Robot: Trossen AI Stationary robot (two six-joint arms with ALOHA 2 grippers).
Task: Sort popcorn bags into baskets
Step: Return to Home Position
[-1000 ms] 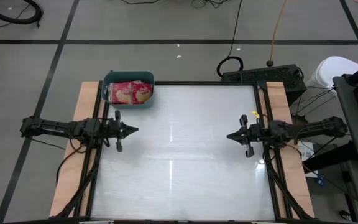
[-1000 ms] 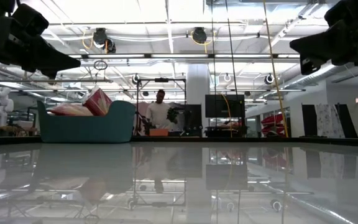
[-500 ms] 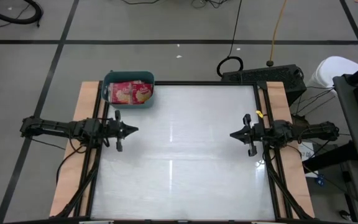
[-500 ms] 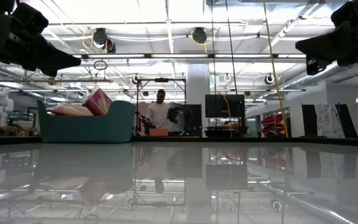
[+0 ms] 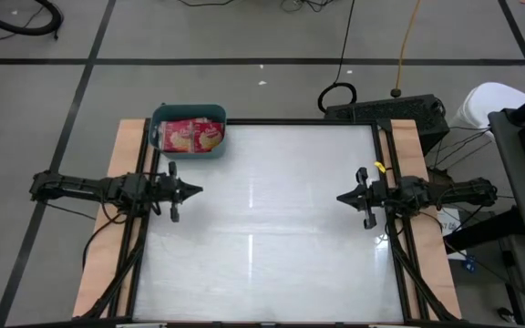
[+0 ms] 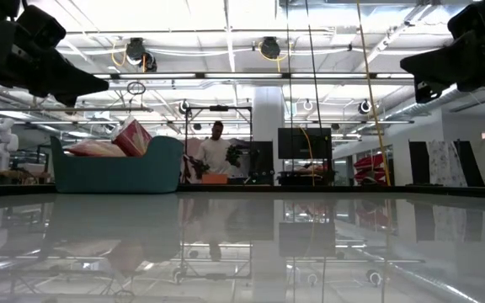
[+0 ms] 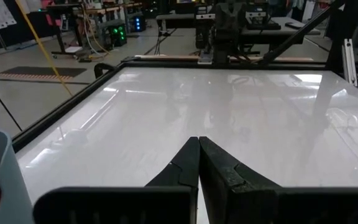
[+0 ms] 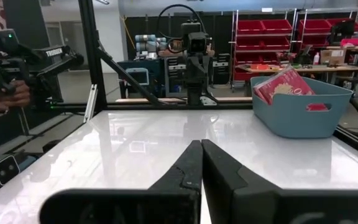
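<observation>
The left arm (image 5: 98, 189) and the right arm (image 5: 454, 189) are matte black and slim, built of blocky jointed segments with a short crosspiece set across each wrist. Bundles of black cables (image 5: 121, 260) trail from them. The left gripper (image 5: 197, 190) and the right gripper (image 5: 340, 198) are narrow and pointed, and their two dark fingers (image 7: 182, 169) are flat wedges that taper to a sharp tip ahead of a broad black bar.

Teal tub (image 5: 188, 109) sits at the table's (image 5: 272, 255) top-left corner, red bags (image 5: 190, 135) piled inside. Over the left edge, left gripper (image 5: 197, 190); over the right edge, right gripper (image 5: 340, 198). Both pinched closed, tips facing, well apart.
</observation>
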